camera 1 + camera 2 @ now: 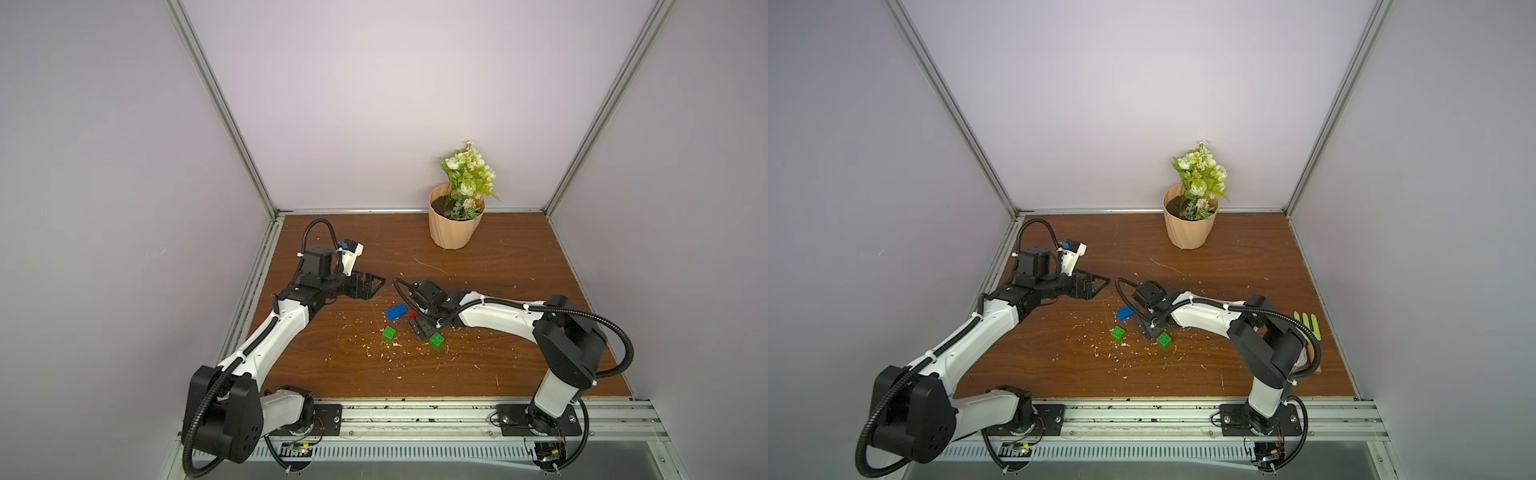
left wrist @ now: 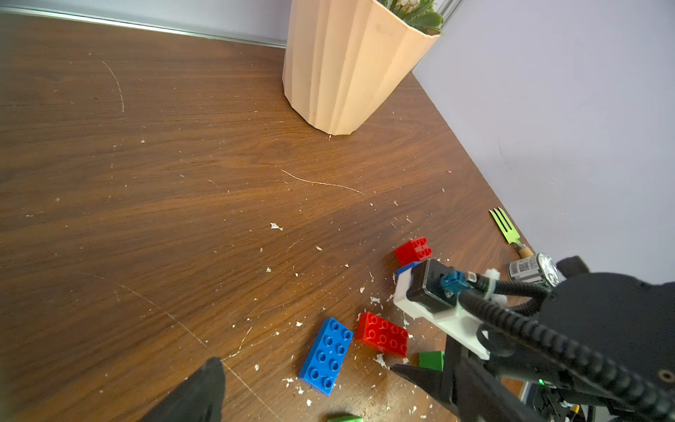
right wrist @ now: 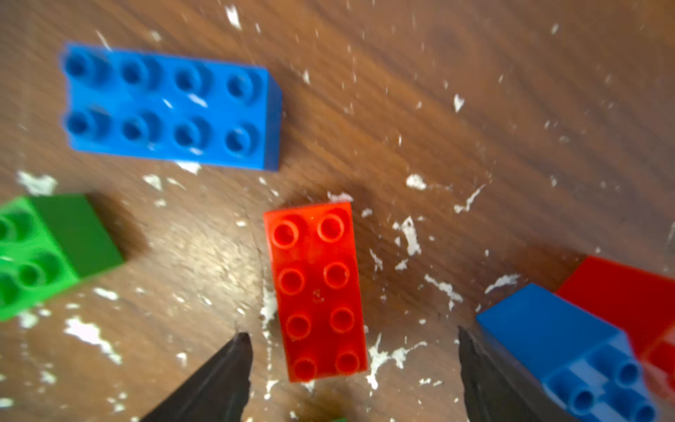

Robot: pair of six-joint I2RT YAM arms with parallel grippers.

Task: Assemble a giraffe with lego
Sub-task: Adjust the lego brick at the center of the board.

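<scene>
Lego red brick (image 3: 316, 288) lying studs-up on the surface (image 3: 420, 91), near end between the spread fingers of the open right hand (image 3: 353, 332). Risk on closing: small blue brick (image 3: 548, 329), just beside one finger, pinched or shoved aside.

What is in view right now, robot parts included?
long blue brick: one, blue, studs up, mid-table
long red brick: one, red, between the right hand's fingers, ungripped
small blue brick: one, blue, studs up beside that hand
small red brick: one, red, next to the small blue
green bricks: two, green, nearest the robot's bases
plant pot: one, peach, by back wall
fork: one, green, by the right wall
barcoded can: one, silvery, beside the fork
white flecks: many, scattered on the brown table
left hand: one, black, open, empty, left of bricks
right hand: one, black, open, over long red brick
</scene>
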